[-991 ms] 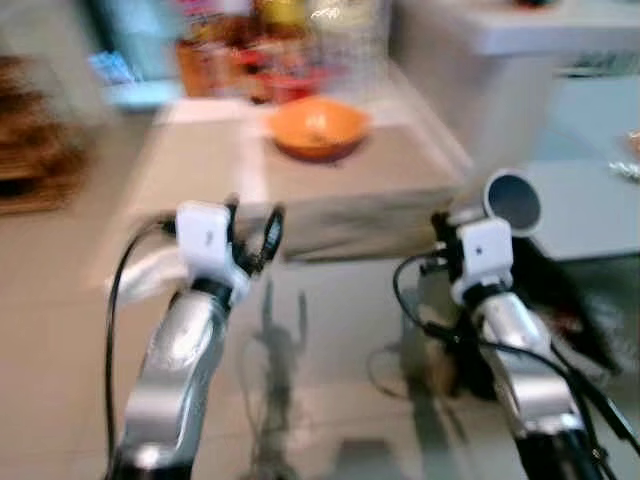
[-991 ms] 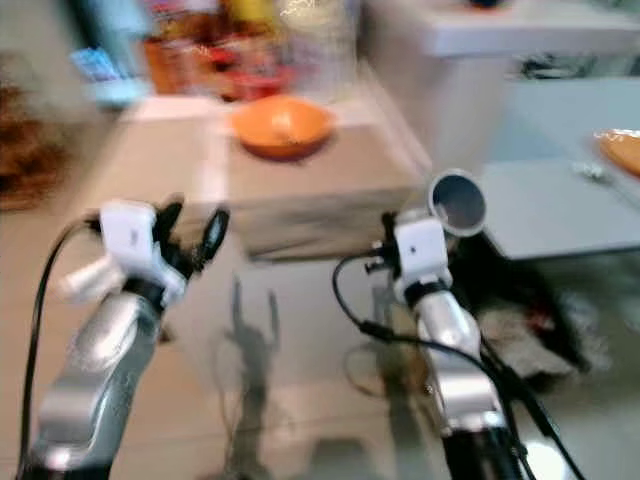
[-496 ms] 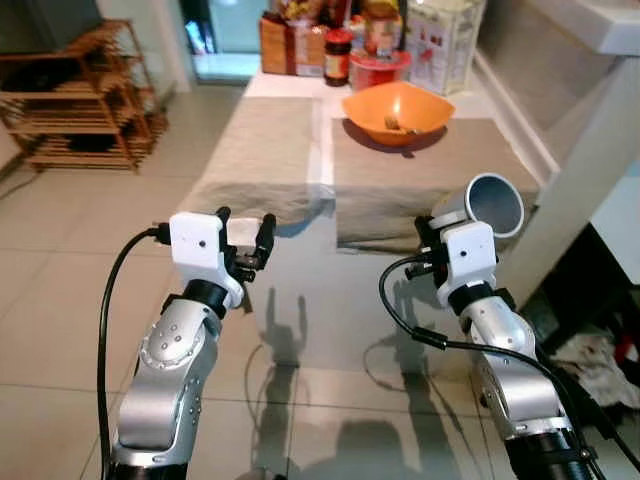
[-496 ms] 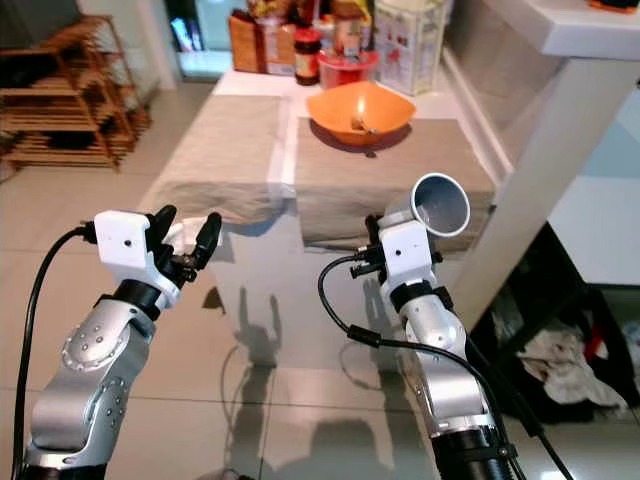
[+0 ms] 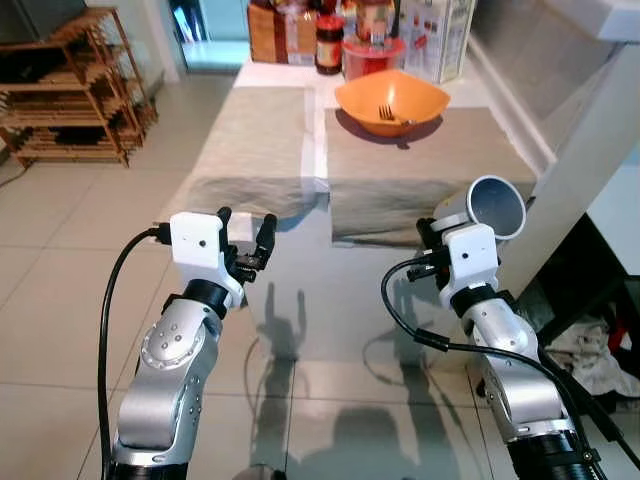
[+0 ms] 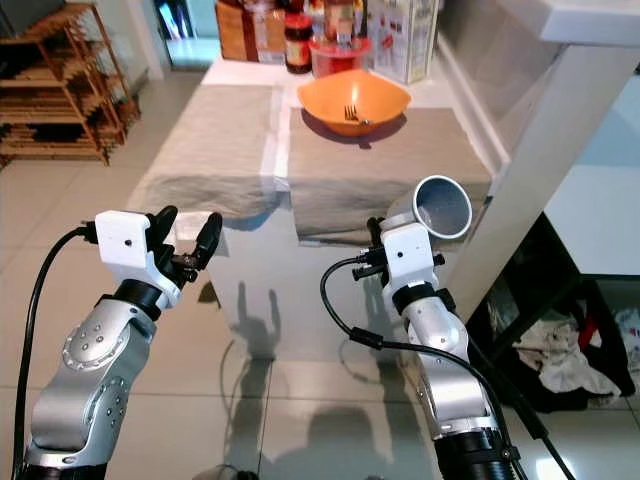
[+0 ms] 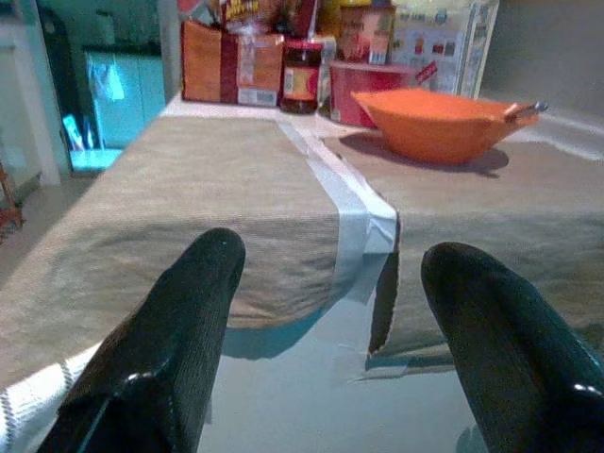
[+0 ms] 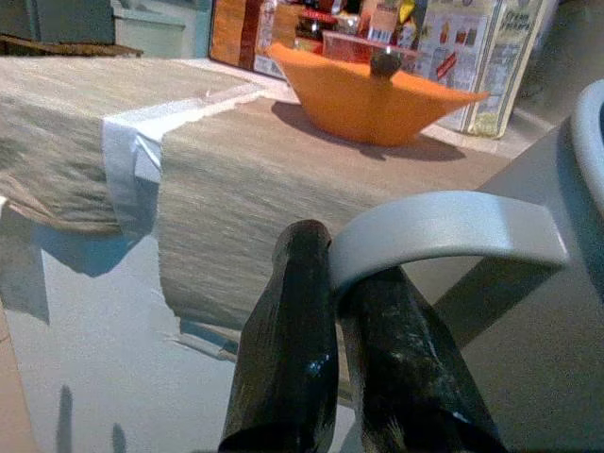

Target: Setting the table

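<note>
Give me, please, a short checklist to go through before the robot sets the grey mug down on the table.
1. Right gripper shut on the grey mug by its handle: ok.
2. Mug over the table: not ok; it hangs short of the near edge.
3. Bare spot on the right placemat before the orange bowl: ok.
4. Left gripper open, holding nothing: ok.
5. Mug's contents: none.

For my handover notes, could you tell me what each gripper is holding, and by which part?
The right gripper holds a grey mug by its handle, pinched between its fingers. The left gripper is open and holds nothing.
</note>
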{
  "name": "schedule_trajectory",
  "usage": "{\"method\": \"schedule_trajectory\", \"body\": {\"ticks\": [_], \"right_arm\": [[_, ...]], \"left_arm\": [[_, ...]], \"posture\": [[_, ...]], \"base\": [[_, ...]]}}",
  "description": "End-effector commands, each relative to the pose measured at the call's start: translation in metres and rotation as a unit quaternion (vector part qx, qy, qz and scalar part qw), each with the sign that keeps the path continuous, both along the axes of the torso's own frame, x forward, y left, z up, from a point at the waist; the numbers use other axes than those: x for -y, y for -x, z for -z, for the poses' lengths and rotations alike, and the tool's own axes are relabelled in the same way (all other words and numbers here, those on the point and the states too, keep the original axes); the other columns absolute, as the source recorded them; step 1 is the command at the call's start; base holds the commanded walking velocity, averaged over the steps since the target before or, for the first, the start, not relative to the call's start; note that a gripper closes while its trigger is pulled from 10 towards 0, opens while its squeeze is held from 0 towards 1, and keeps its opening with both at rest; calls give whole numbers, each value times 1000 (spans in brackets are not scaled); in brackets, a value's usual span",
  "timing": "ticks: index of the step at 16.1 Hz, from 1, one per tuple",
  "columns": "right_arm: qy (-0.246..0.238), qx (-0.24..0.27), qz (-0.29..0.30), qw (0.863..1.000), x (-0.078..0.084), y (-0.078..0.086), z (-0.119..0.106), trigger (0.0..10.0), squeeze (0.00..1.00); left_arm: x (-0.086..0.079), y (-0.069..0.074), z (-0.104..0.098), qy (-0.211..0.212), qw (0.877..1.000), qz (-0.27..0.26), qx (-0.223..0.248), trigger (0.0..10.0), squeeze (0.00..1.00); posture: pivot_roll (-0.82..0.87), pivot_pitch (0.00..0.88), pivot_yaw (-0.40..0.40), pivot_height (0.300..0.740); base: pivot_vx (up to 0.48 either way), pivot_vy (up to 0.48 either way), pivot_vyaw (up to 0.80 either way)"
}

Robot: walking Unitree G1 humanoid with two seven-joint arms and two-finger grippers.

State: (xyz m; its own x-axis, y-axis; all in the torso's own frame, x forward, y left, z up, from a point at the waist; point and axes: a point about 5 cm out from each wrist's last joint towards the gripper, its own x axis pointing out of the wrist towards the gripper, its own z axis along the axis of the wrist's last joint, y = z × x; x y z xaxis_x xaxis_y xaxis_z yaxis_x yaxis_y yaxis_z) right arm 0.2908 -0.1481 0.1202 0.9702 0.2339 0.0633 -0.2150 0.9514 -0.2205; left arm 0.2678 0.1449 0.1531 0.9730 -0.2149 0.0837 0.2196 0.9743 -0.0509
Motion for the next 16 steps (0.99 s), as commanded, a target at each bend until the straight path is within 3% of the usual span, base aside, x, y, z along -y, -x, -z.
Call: {"method": "schedule_trajectory", "body": {"ticks": [1, 8, 16], "right_arm": [[0, 5, 1, 1000, 2, 1, -2, 0, 0], [1, 2, -2, 1000, 2, 1, -2, 0, 0], [5, 6, -7, 1000, 1, -4, -3, 0, 0]], "left_arm": [[0, 1, -5, -3, 1000, 2, 9, 10000, 0], [0, -1, -6, -14, 1000, 0, 13, 10000, 0], [4, -2, -8, -20, 999, 7, 25, 10000, 0]], "posture": [[-91, 0, 39, 740], [-90, 0, 35, 740], [-90, 0, 32, 740]], "base": [[0, 0, 0], [0, 0, 0], [0, -480, 0]]}}
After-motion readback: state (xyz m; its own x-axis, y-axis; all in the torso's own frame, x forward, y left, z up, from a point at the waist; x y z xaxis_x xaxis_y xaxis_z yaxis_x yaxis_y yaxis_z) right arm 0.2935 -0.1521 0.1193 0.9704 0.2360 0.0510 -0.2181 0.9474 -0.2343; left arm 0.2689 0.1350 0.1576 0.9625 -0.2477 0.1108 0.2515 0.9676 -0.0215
